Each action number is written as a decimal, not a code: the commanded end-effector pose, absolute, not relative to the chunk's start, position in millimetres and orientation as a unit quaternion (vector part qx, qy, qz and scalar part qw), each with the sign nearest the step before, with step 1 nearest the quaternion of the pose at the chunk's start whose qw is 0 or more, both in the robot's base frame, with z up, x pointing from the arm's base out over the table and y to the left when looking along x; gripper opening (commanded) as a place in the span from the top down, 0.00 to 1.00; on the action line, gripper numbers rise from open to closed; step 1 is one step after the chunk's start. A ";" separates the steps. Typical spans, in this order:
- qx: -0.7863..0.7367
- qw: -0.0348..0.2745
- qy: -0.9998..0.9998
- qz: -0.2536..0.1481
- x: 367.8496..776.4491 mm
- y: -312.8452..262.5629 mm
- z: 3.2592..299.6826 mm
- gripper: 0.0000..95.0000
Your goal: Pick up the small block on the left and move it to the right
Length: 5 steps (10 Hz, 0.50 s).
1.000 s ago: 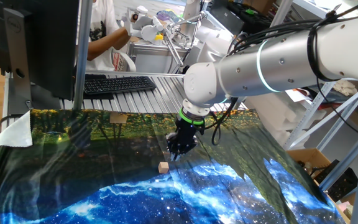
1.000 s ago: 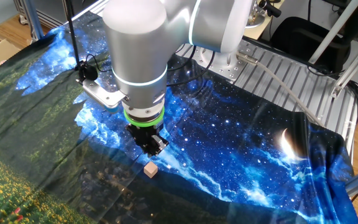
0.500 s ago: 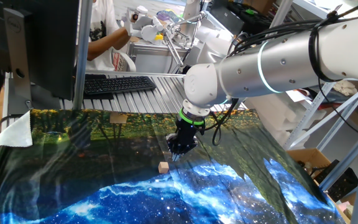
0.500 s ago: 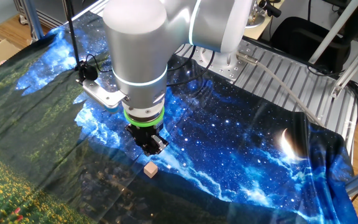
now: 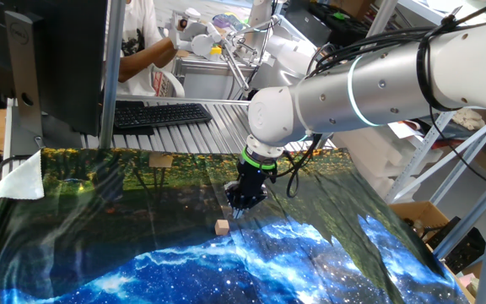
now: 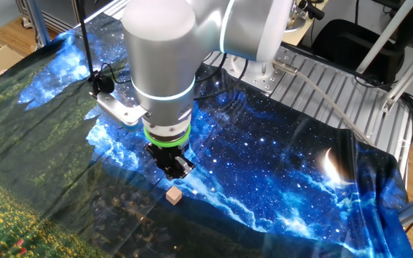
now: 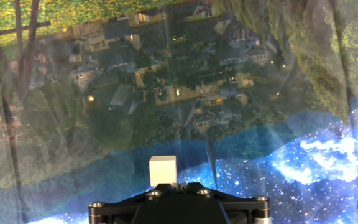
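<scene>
The small block [image 5: 221, 226] is a tiny pale tan cube lying on the printed cloth where the dark forest print meets the blue starry print. It also shows in the other fixed view [image 6: 173, 196] and in the hand view [image 7: 163, 170]. My black gripper [image 5: 240, 209] hangs just above the cloth, a little behind and right of the block and apart from it. In the other fixed view the gripper [image 6: 177, 169] is just above the block. The jaws look closed together and hold nothing. In the hand view only the black gripper body [image 7: 179, 205] shows, with the block right in front of it.
A wider flat tan piece [image 5: 160, 160] lies at the far edge of the cloth. A keyboard [image 5: 160, 113] and a grooved metal surface [image 5: 218, 131] lie behind it. A monitor [image 5: 49, 59] stands at the back left. A person [image 5: 142, 46] is at the back.
</scene>
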State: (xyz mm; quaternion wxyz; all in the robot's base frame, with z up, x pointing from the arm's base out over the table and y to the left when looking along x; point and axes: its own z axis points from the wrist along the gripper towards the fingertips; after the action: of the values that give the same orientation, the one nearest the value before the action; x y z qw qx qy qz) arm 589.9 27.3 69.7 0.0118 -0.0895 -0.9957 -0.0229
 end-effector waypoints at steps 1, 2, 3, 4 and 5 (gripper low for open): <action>-0.089 0.013 -0.996 -0.024 589.8 27.5 69.7 1.00; -0.089 0.014 -0.996 -0.025 589.8 27.5 69.7 1.00; -0.089 0.015 -0.996 -0.024 589.8 27.5 69.7 1.00; -0.091 0.012 -0.996 -0.021 589.9 27.4 69.7 1.00; -0.093 0.011 -0.995 -0.022 589.9 27.4 69.7 1.00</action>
State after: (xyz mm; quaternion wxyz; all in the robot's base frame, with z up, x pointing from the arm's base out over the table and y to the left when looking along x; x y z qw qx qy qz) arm 592.2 27.8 68.1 0.0103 -0.0928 -0.9954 -0.0213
